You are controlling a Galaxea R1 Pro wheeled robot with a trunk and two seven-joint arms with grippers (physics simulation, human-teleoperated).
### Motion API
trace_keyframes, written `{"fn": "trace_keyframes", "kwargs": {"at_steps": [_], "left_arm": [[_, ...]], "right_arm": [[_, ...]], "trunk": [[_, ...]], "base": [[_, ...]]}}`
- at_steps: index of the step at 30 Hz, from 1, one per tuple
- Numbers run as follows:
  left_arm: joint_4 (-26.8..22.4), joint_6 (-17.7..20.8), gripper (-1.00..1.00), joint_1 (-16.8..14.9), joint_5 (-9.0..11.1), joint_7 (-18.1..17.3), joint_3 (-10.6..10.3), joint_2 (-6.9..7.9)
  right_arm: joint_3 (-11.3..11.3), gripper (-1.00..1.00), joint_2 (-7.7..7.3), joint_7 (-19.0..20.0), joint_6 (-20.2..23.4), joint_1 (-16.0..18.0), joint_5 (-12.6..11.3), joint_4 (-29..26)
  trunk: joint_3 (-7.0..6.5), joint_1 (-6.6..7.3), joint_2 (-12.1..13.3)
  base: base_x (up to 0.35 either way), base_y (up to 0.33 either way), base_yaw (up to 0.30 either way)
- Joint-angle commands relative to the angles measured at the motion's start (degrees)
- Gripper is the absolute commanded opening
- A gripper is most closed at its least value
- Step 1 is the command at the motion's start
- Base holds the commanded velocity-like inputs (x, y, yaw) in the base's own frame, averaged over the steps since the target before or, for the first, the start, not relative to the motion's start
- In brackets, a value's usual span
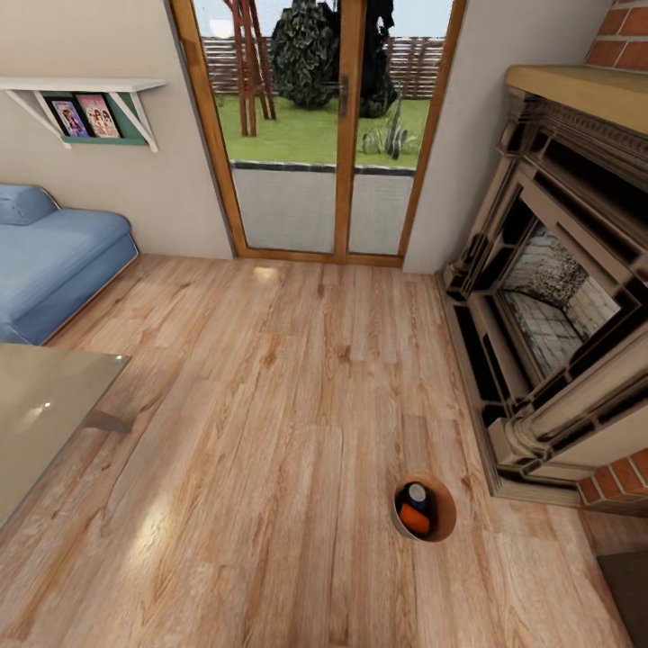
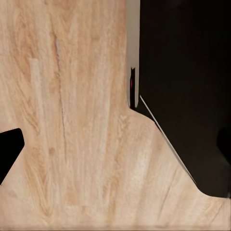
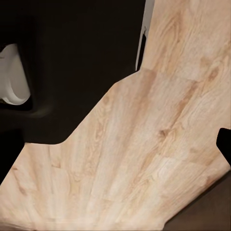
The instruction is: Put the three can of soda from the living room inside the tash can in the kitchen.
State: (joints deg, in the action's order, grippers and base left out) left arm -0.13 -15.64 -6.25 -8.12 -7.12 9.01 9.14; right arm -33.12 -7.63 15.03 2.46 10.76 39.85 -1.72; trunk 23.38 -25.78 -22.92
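The tash can (image 1: pixel 443 531), a small round bucket with a brown inside, stands on the living room's wood floor near the fireplace. Inside it lie an orange can of soda (image 1: pixel 414 520) and a dark blue can of soda (image 1: pixel 415 494) with a silver top, side by side. In the left wrist view a black fingertip (image 2: pixel 9 147) sits at the picture's edge over bare floor, and the other is lost against the dark robot base (image 2: pixel 187 86). The right wrist view shows a fingertip (image 3: pixel 224 144) at its edge too. Both grippers are open and hold nothing.
A brick and wood fireplace (image 1: pixel 549 306) runs along the right. Wood-framed glass doors (image 1: pixel 328 135) stand straight ahead. A blue sofa (image 1: pixel 49 261) and the corner of a glass-topped table (image 1: pixel 45 405) are at the left. Wood floor (image 1: pixel 270 405) spreads between them.
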Motion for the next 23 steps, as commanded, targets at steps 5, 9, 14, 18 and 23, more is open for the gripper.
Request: {"fn": "trace_keyframes", "kwargs": {"at_steps": [5,9,14,18,23], "left_arm": [[0.0,0.0,1.0,0.3,-0.1,0.0,0.0,-0.63],[0.0,0.0,1.0,0.3,-0.2,0.0,0.0,-0.77],[0.0,0.0,1.0,0.4,-0.2,0.0,0.0,-0.8],[0.0,0.0,1.0,0.4,-0.1,0.0,0.1,-0.86],[0.0,0.0,1.0,0.4,-0.3,0.0,0.0,-0.83]], "right_arm": [[-0.1,1.0,0.4,0.0,0.0,-0.1,-0.1,0.1],[-0.1,1.0,0.47,0.0,0.0,-0.1,-0.1,0.1],[-0.1,1.0,0.5,0.0,0.0,-0.1,-0.1,0.1],[-0.1,1.0,0.51,0.0,0.0,-0.1,-0.1,0.1],[-0.1,1.0,0.51,0.0,0.0,-0.1,-0.1,0.1]], "trunk": [[0.0,0.0,0.0],[0.0,0.0,0.0],[0.0,0.0,0.0],[0.0,0.0,0.0],[0.0,0.0,0.0]], "base": [[0.0,0.0,0.0],[0.0,0.0,0.0],[0.0,0.0,0.0],[0.0,0.0,0.0],[0.0,0.0,0.0]]}}
